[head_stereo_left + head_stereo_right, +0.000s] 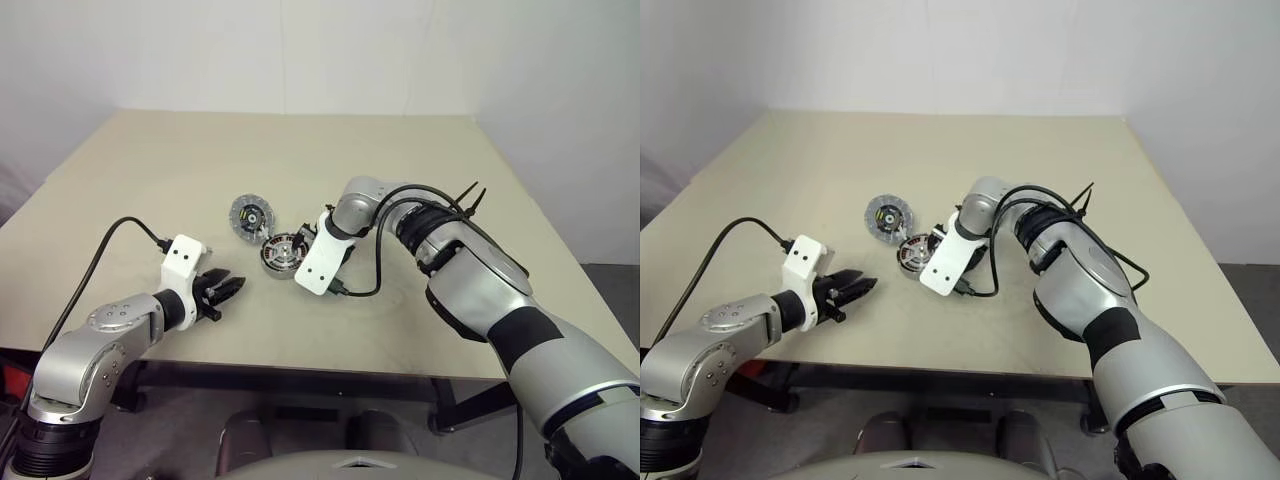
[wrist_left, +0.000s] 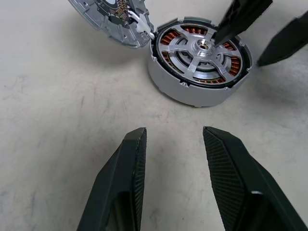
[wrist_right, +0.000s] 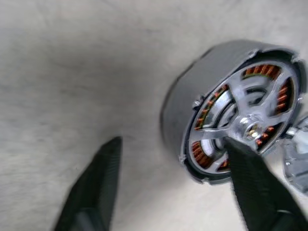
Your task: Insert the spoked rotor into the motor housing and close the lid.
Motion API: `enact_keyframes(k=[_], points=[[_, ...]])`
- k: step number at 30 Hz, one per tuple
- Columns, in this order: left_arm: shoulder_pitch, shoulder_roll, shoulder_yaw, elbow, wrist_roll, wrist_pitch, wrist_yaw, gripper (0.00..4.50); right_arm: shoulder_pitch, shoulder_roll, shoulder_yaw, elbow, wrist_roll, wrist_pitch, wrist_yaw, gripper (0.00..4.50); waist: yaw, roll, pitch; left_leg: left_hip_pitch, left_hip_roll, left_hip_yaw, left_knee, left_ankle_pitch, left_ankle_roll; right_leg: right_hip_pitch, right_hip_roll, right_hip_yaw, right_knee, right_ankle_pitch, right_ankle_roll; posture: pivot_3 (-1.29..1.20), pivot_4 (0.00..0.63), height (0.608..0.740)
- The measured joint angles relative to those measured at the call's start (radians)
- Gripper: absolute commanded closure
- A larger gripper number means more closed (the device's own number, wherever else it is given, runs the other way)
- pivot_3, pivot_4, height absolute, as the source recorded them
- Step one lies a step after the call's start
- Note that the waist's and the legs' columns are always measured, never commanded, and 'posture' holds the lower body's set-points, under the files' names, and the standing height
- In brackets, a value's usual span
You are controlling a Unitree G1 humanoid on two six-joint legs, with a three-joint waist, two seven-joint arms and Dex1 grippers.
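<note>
Motor assembly at the lid stage. The spoked rotor [image 2: 201, 52] already lies flat inside the motor housing [image 2: 192, 86], copper windings showing through its cut-outs; the housing stands upright on the surface [image 1: 150, 170], its axis vertical and open face up. The lid [image 1: 251, 214] rests on the surface just beside the housing, on the far-left side, its rim close against the housing wall and one edge seeming raised against it; whether they touch is unclear.

The right hand [image 1: 296, 247] is directly over the housing, pointing steeply down, fingers apart and holding nothing. One finger [image 3: 250, 168] lies across the rotor near its hub and the other [image 3: 96, 187] stands off outside the housing wall.

The left hand [image 1: 229, 289] hovers near the front edge of the surface, nearer the robot and to the left of the housing, fingers [image 2: 122, 178] apart and empty, aimed at the housing.

Judgement: the right hand is nearer the lid, which lies just beyond the housing from it; the remaining step is probably lifting the lid and seating it coaxially.
</note>
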Motion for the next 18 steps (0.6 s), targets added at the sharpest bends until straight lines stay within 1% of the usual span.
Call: enact_keyframes(k=[4, 7, 11, 12, 13, 18], points=[[0.000, 0.000, 0.001, -0.001, 0.000, 0.000, 0.001, 2.53, -0.001, 0.000, -0.001, 0.003, -0.007, 0.004, -0.024, 3.08, 0.000, 0.000, 0.000, 0.001, 0.000, 0.000, 0.000, 0.000, 0.000, 0.001, 0.000, 0.000, 0.000, 0.000, 0.000, 0.00, 0.000, 0.740], [0.002, 0.000, 0.001, -0.002, 0.000, 0.000, 0.001, 2.53, -0.006, -0.002, -0.004, 0.002, -0.006, 0.003, -0.023, 4.03, -0.001, 0.000, 0.000, 0.001, 0.000, 0.000, 0.000, 0.000, 0.000, 0.001, 0.000, 0.000, 0.000, 0.000, 0.000, 0.00, 0.000, 0.740], [0.002, 0.000, 0.001, -0.002, 0.001, -0.006, 0.001, 2.53, -0.007, 0.001, -0.002, 0.003, -0.007, -0.002, -0.016, 4.03, -0.001, 0.000, 0.000, 0.002, 0.000, 0.000, 0.000, 0.000, 0.000, 0.001, 0.000, 0.000, 0.001, 0.000, 0.000, 0.00, 0.000, 0.740], [0.002, 0.000, 0.001, -0.002, 0.002, -0.007, 0.001, 2.53, -0.007, 0.001, -0.002, 0.003, -0.007, -0.001, -0.016, 4.39, -0.001, 0.000, 0.000, 0.002, 0.000, 0.000, 0.000, 0.000, 0.000, 0.001, 0.000, 0.000, 0.001, 0.000, 0.000, 0.00, 0.000, 0.740], [0.002, 0.000, 0.001, -0.002, 0.002, -0.009, 0.001, 2.53, -0.007, -0.001, -0.001, 0.007, -0.008, 0.002, -0.015, 4.48, 0.000, 0.000, 0.000, 0.002, 0.000, 0.000, 0.000, 0.000, 0.000, 0.001, 0.000, 0.000, 0.001, 0.000, 0.000, 0.00, 0.000, 0.740], [0.000, 0.000, 0.001, -0.002, 0.004, -0.013, 0.001, 2.53, -0.006, 0.000, -0.003, 0.009, -0.006, -0.002, -0.012, 4.50, -0.001, 0.000, 0.000, 0.001, 0.000, 0.000, 0.000, 0.000, 0.000, 0.001, 0.000, 0.000, 0.001, 0.000, 0.000, 0.00, 0.000, 0.740]])
